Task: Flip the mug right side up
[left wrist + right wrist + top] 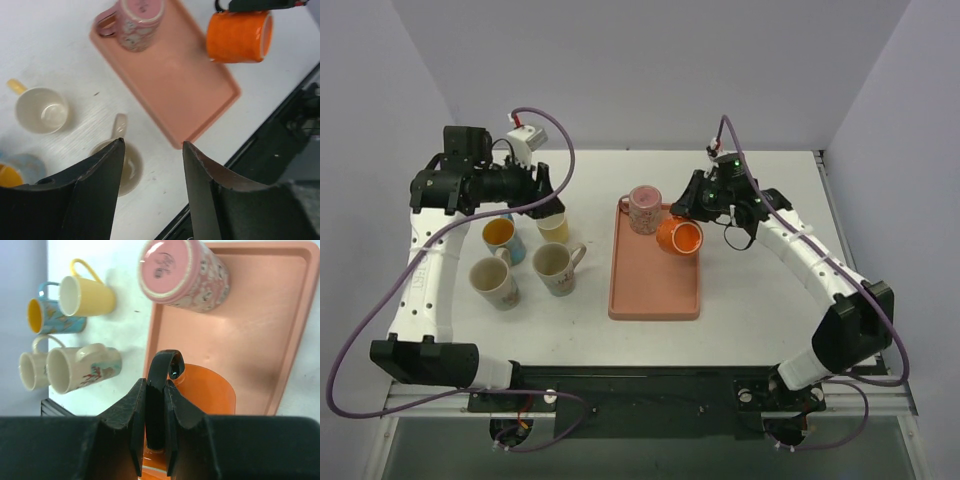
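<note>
The right gripper (pixel 155 390) is closed on the black handle (pixel 166 362) of the glossy orange ceramic mug (pixel 678 238). The mug hangs on its side over the far right part of the flat pink plastic tray (pixel 655 295) (its mouth faces the arm bases). The left gripper (pixel 152 145) stands open and holds nothing, above the white table (pixel 760 300).

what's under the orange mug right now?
The pink tray. The orange mug hangs tilted on its side over the tray's far right corner, its dark handle pinched in the right end effector. The tray patch directly beneath is covered; nothing else shows there.
</note>
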Robot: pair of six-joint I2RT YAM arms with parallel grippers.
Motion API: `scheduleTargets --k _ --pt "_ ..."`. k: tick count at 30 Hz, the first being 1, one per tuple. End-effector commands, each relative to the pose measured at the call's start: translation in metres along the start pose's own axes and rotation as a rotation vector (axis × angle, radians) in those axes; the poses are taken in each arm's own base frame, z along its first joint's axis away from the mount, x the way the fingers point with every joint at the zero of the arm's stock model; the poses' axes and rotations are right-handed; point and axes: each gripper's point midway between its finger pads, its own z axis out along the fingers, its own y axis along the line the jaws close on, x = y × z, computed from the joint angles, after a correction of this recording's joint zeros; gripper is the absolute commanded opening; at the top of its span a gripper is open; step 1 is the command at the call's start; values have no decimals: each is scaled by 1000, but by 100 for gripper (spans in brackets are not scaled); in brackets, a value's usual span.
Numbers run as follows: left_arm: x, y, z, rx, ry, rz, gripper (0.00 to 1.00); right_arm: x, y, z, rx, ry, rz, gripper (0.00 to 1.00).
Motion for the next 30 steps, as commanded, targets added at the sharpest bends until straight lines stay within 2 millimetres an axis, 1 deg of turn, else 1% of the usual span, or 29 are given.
scheduleTargets --k 1,2,3,4,5,6,7,8,9,10,11,12,13,14,17,18,19,20,21,22,24,25,26,30 --pt "-36 -63 9 344 -131 -74 62 -26 48 -38 -213 -131 -142 0" --pt "-38 -73 11 385 -124 -114 64 -29 60 -49 -243 -150 -177 0" --pt "-43 -84 10 449 -139 -103 65 -29 75 -70 -276 -180 -254 0" --pt "-45 -97 11 498 -136 -112 68 -36 88 -84 -295 -216 -296 0" --pt "-53 -105 8 554 -165 -84 68 -34 101 -102 -322 -242 -358 0" --pt "-53 -118 8 610 -148 -121 70 -39 115 -119 -356 -277 -386 0" --pt "-63 -123 7 634 -188 -87 71 -36 128 -135 -393 -302 -426 0" --pt "-61 -133 6 689 -163 -137 72 -41 137 -149 -416 -336 -441 0" --pt "-72 -143 3 729 -206 -91 76 -40 147 -163 -447 -366 -464 0" --pt "-70 -147 4 757 -182 -154 76 -42 154 -174 -467 -394 -480 0" --pt "-76 -153 3 791 -208 -146 76 -41 163 -190 -499 -428 -497 0" --pt "-77 -158 0 818 -210 -146 76 -39 168 -196 -512 -443 -511 0" --pt "-81 -163 -2 843 -235 -135 76 -40 172 -209 -530 -469 -521 0" --pt "-84 -165 -3 854 -263 -106 77 -39 177 -215 -545 -482 -528 0" --pt "-84 -168 -1 862 -261 -121 77 -39 186 -239 -583 -524 -552 0" --pt "-88 -170 -1 867 -284 -98 77 -39 190 -245 -597 -534 -564 0" --pt "-90 -176 -2 891 -274 -119 77 -38 194 -250 -614 -542 -572 0" --pt "-96 -184 -9 922 -309 -69 77 -38 198 -253 -626 -553 -578 0" --pt "-94 -196 -12 959 -294 -63 77 -37 201 -254 -638 -553 -582 0" --pt "-95 -203 -16 977 -304 -36 77 -37 204 -253 -647 -551 -581 0" --pt "-92 -216 -22 1022 -302 -9 77 -40 208 -257 -659 -563 -583 0" --pt "-87 -223 -26 1052 -275 -25 77 -41 209 -259 -663 -569 -583 0" --pt "-86 -226 -30 1064 -286 -4 76 -43 211 -261 -670 -583 -586 0" --pt "-77 -225 -17 1053 -251 -51 76 -45 222 -270 -719 -600 -585 0"
